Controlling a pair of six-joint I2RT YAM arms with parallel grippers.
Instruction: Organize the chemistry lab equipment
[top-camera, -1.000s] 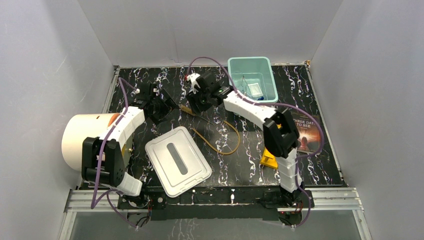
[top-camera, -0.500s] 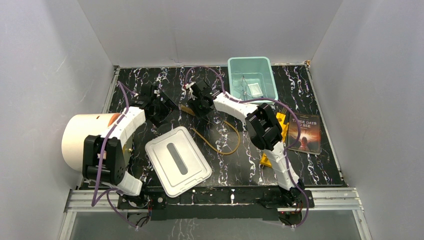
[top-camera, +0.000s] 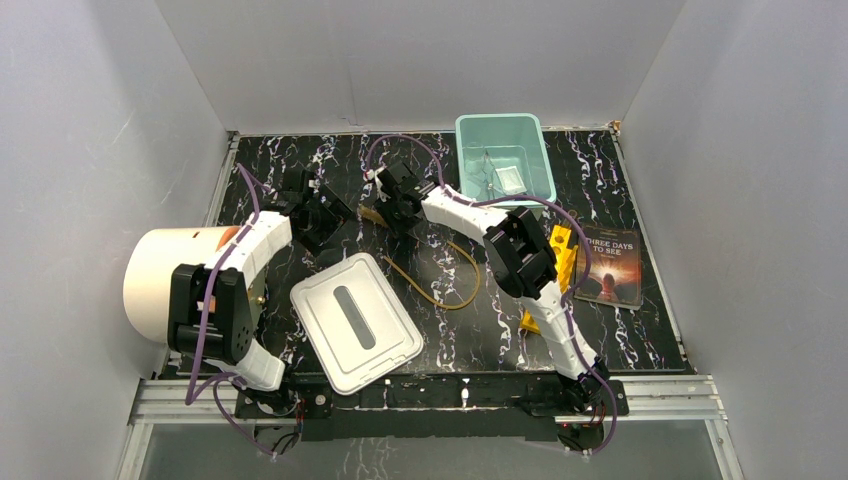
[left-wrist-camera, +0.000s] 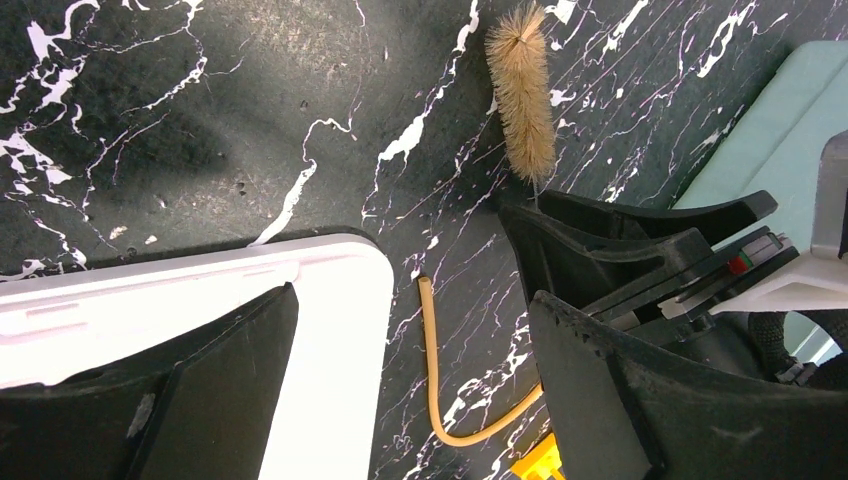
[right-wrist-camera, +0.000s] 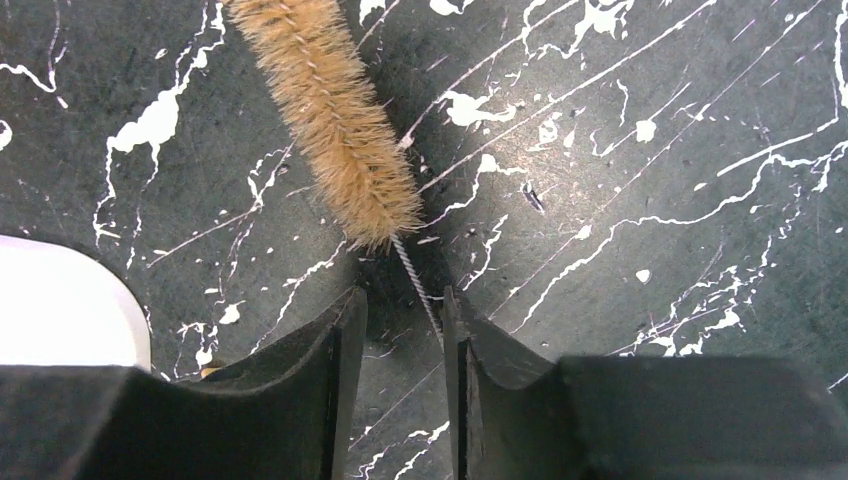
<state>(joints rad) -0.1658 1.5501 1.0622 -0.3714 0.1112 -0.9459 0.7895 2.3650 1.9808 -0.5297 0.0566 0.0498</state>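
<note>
Brush (right-wrist-camera: 330, 110) looked light, soft-bristled, on thin springy wire; right claw (right-wrist-camera: 400, 305) stood narrowly spread astride that stem, the likeliest hold.

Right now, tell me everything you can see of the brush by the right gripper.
The brush has a tan bristle head on a thin twisted-wire stem. It lies flat on the black marbled table, head pointing away from the right gripper. The stem runs between that gripper's fingers, close against one; a gap shows on the other side. Its handle end is hidden.
</note>
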